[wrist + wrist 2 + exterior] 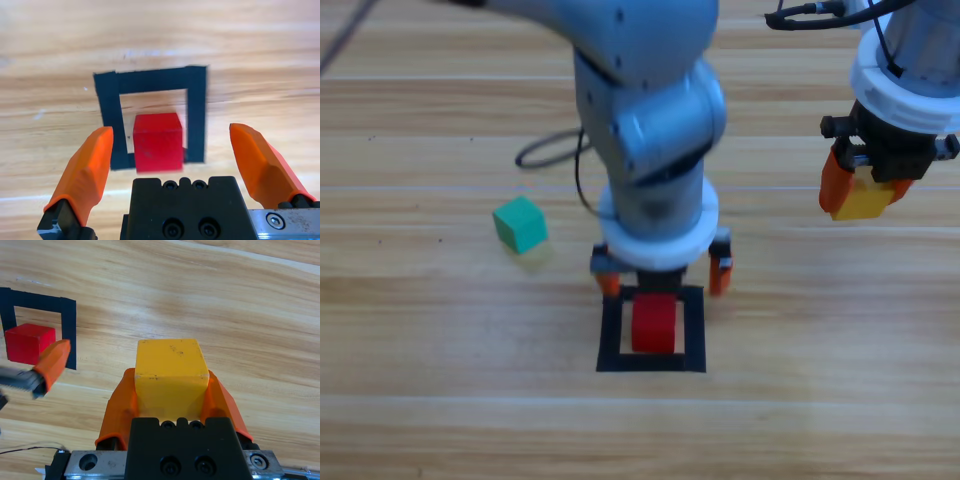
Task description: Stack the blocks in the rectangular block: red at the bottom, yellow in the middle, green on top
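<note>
Red cube (157, 141) inside tape square (196, 110), between wide-open left gripper (172, 150); right gripper (171, 390) clamps yellow cube (171, 371).

the right gripper (171, 390) holds the yellow cube (171, 371) clamped between its orange fingers (120, 412), above the wooden counter (225, 300). far left, the red cube (27, 342) sits inside the black tape square (69, 325). one orange finger of the left gripper (52, 362) shows just beside the red cube.

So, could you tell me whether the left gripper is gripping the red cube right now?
No, the left gripper is open, with both orange jaws standing apart from the red cube inside the black tape square.
</note>
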{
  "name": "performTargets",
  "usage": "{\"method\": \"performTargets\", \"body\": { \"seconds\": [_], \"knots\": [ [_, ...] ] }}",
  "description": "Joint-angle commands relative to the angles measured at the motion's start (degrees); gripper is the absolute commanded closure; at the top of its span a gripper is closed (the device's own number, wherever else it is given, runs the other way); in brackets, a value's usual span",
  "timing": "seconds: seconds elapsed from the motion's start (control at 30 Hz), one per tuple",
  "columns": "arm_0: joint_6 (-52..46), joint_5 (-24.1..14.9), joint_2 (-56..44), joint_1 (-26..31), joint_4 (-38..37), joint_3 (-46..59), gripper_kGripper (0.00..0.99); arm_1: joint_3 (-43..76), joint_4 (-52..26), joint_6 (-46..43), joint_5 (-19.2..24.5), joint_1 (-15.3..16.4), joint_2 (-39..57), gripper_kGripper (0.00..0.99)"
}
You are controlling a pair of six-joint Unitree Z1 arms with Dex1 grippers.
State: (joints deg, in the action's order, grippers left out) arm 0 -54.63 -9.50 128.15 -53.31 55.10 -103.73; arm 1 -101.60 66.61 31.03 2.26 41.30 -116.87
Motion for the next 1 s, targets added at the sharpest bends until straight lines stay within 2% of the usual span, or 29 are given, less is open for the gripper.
{"method": "performTargets", "body": {
  "seconds": [0.03,0.17,0.33,0.43,0.57,0.63,0.77,1.0],
  "knots": [
    [4.44,-3.5,-12.04,1.45,8.44,-6.84,0.0,1.15,-1.04,2.11,-0.33,-0.34,-0.99,0.812],
    [11.82,-2.54,-17.14,10.77,10.55,-3.06,0.0,-0.35,-1.04,3.51,-0.15,2.56,-1.17,0.814],
    [21.58,-0.96,-16.96,20.96,9.58,3.44,0.0,-5.53,0.8,7.38,-2.53,6.6,-4.68,0.814],
    [26.5,1.86,-15.65,25.45,7.21,6.08,0.0,-12.83,5.02,10.28,-3.58,9.5,-9.16,0.814],
    [30.81,5.28,-13.01,29.14,7.21,5.55,0.0,-26.8,14.07,14.68,-3.67,13.37,-17.16,0.812],
    [32.83,7.48,-11.34,30.37,7.21,5.11,0.0,-31.73,16.54,16.87,-4.99,14.25,-20.77,0.814],
    [36.78,11.0,-7.47,32.57,7.21,4.94,0.0,-37.53,17.68,19.69,-6.22,15.56,-25.25,0.814],
    [42.85,13.46,-5.63,35.2,7.21,4.06,0.0,-42.98,19.0,21.0,-6.22,16.35,-30.96,0.814]
  ]
}}
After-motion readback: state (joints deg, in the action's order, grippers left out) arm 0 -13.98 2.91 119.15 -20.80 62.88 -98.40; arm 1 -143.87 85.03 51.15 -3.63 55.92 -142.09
